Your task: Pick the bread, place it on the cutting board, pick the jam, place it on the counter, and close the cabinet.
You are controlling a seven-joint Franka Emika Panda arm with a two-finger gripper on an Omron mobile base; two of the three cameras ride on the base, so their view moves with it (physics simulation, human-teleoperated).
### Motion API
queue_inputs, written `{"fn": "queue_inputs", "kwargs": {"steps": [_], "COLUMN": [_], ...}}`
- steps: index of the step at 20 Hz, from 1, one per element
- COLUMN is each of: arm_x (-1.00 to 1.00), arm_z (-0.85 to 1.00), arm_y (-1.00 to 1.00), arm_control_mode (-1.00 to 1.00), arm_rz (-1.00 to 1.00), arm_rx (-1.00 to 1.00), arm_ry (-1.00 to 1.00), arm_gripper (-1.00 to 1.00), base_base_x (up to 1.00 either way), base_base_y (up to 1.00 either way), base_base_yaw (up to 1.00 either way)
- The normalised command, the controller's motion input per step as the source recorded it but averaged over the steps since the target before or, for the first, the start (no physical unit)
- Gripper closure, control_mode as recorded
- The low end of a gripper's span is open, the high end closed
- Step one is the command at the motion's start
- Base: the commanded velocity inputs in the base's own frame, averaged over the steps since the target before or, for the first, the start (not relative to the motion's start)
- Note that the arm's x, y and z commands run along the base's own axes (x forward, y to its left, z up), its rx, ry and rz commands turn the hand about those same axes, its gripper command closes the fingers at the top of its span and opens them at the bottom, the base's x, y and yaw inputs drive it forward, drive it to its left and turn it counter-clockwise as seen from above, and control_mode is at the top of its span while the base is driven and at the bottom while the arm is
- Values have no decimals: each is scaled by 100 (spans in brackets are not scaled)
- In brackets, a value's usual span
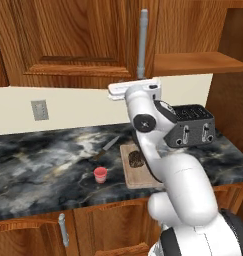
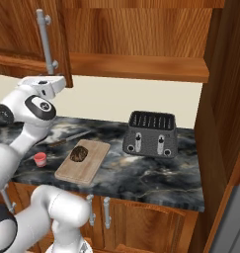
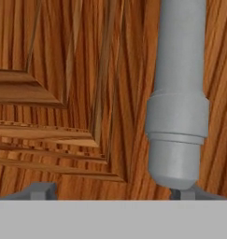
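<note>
Here the gripper (image 3: 112, 191) sits right against the cabinet (image 1: 68, 40) door, its handle (image 3: 177, 93) just ahead; the fingers are parted.

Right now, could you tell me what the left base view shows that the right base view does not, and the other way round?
Left base view alone: a grey wall outlet on the cream backsplash and most of the slightly open panelled cabinet door left of the handle.

Right base view alone: most of the tall wooden side panel at the right end of the counter, and the full span of the shelf above the toaster.

Both: the bread lying on the cutting board, the jam standing on the counter, a knife behind the board, the toaster, and the grey bar handle.
</note>
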Motion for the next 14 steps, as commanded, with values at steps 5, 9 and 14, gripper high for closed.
{"fn": "queue_inputs", "kwargs": {"steps": [5, 9, 14], "arm_x": [42, 42, 47], "arm_z": [-11, -5, -9], "arm_y": [-12, -5, 0], "arm_control_mode": [-100, -100, -100], "arm_rz": [7, 6, 4], "arm_rx": [0, 0, 0], "arm_ry": [0, 0, 0], "arm_gripper": [-100, -100, -100], "base_base_x": [0, 0, 0], "base_base_y": [0, 0, 0], "base_base_yaw": [0, 0, 0]}}
